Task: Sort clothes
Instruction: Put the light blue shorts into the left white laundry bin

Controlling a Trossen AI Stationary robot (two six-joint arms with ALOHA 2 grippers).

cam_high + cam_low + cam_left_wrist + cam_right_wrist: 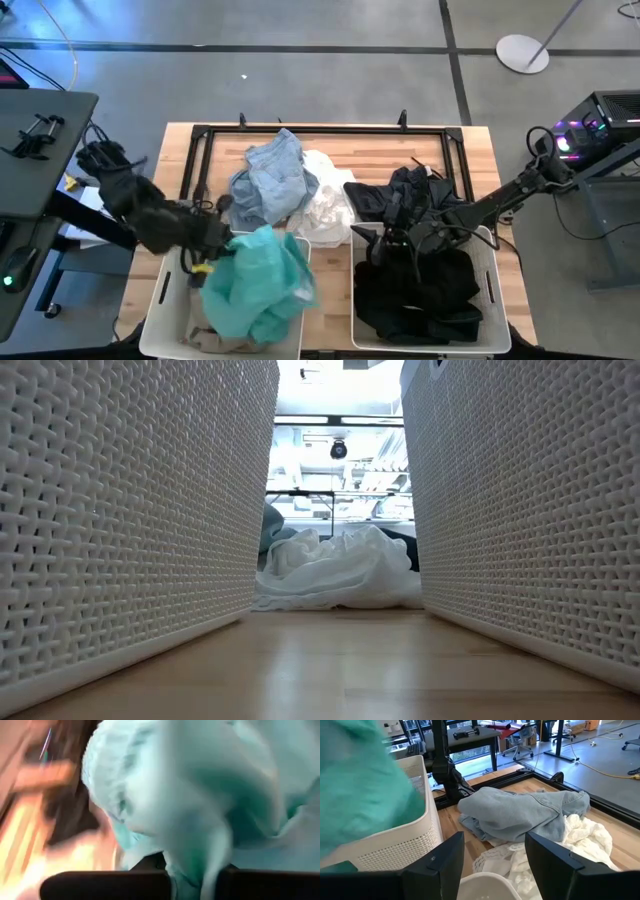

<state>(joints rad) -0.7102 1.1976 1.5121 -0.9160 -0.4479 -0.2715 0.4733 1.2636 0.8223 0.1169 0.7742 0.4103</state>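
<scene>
Altogether two baskets (160, 315), one teal garment (258, 283), one white garment (328, 208).

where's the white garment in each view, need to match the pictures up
High view: the white garment lies mid-table, between the pale blue garment and the black clothes.
Low view: it fills the gap between the two baskets.
Left wrist view: not in it; only teal cloth shows.
Right wrist view: it lies beside and under the pale blue garment, beyond the right claw.
Shared landmark: the left basket, also in low and right wrist views.
</scene>
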